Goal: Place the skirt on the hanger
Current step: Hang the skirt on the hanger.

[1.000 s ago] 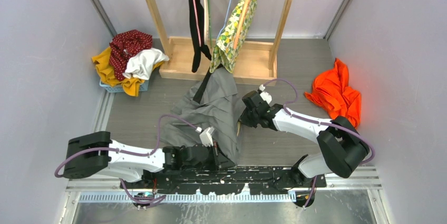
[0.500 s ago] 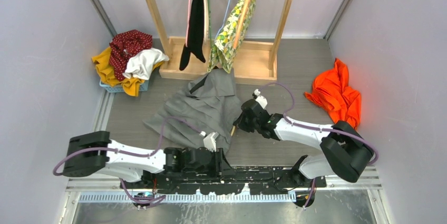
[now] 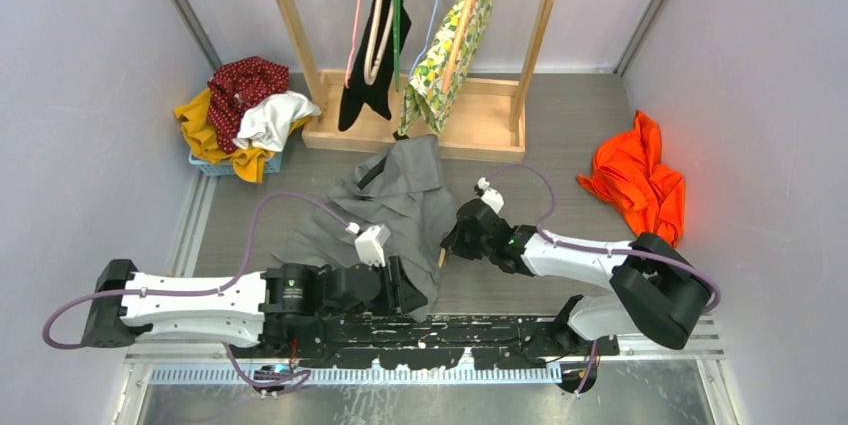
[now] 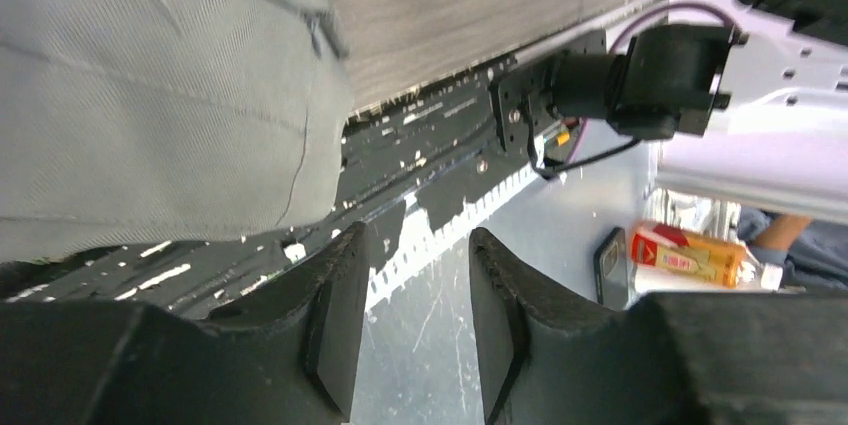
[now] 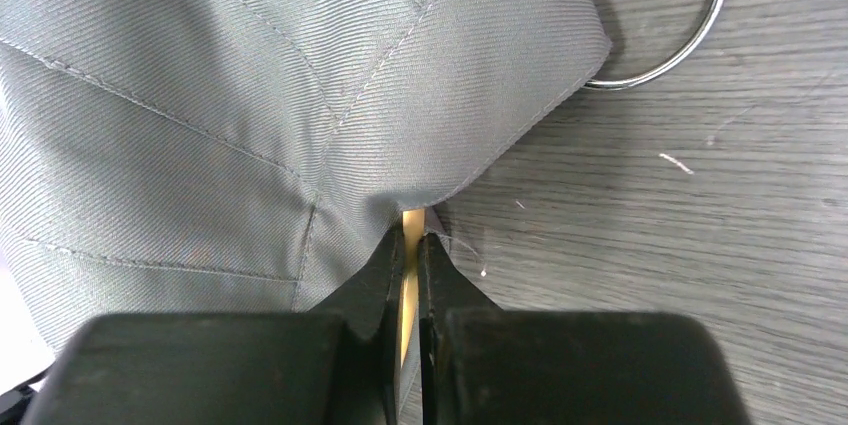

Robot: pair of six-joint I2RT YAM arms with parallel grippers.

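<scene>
Pinches hanger (image 5: pixel 411 225) at skirt (image 3: pixel 395 210)'s right edge with right pincer (image 5: pixel 411 245), clamped shut.
Hovers left pincer (image 4: pixel 410 245), parted, empty, just off near hem; skirt's long axis toward rack (image 3: pixel 480 130).

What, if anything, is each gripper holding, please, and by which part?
The right gripper pinches the hanger by its wooden bar at the skirt edge; left gripper holds nothing.

Your grey skirt (image 3: pixel 395 210) lies rumpled, spread flat, draped over the wooden hanger (image 5: pixel 411 245), one end showing
</scene>
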